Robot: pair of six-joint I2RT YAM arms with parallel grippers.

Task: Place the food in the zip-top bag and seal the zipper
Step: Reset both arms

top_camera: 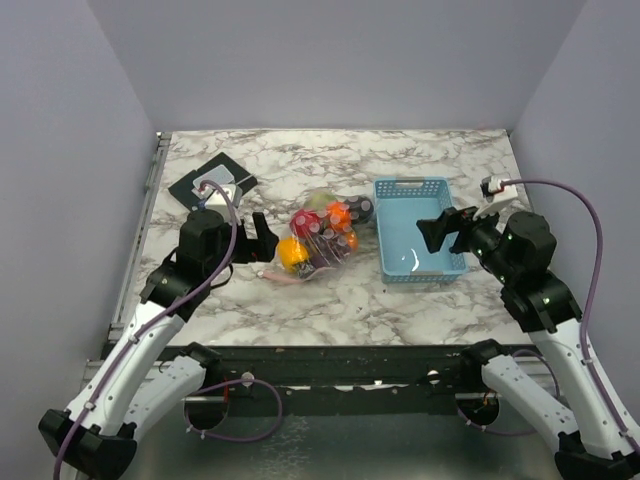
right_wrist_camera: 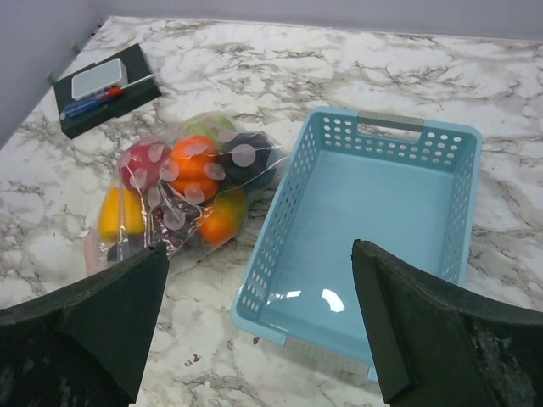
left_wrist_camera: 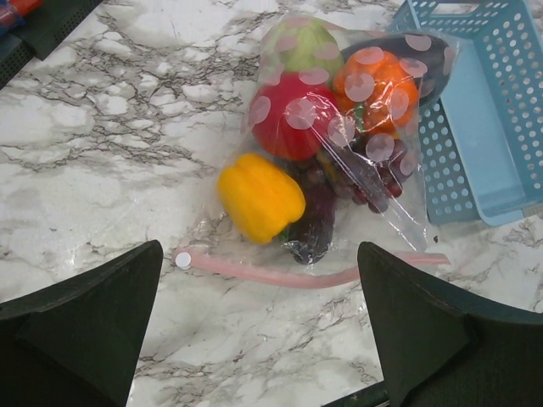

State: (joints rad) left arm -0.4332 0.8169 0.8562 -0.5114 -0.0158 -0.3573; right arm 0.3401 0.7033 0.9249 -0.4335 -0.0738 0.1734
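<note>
One tabletop (top_camera: 300, 160) carried one blue basket (top_camera: 410, 184), just ahead of the right fingers (top_camera: 446, 228), which were spread wide and held nothing. One clear bag (left_wrist_camera: 339, 127) lay just ahead of the left fingers (top_camera: 255, 238), likewise wide. It held roughly seven pieces of food (left_wrist_camera: 259, 197), overlap hiding the exact count. One pink zipper (left_wrist_camera: 288, 274) lay nearest the left fingers. Sealing it probably called for pinching one end, then pressing along the strip.

Clear zip-top bag (top_camera: 322, 236) of toy food (top_camera: 293, 254) on marble table (top_camera: 300, 160), just beside light-blue basket (top_camera: 415, 235)
</note>
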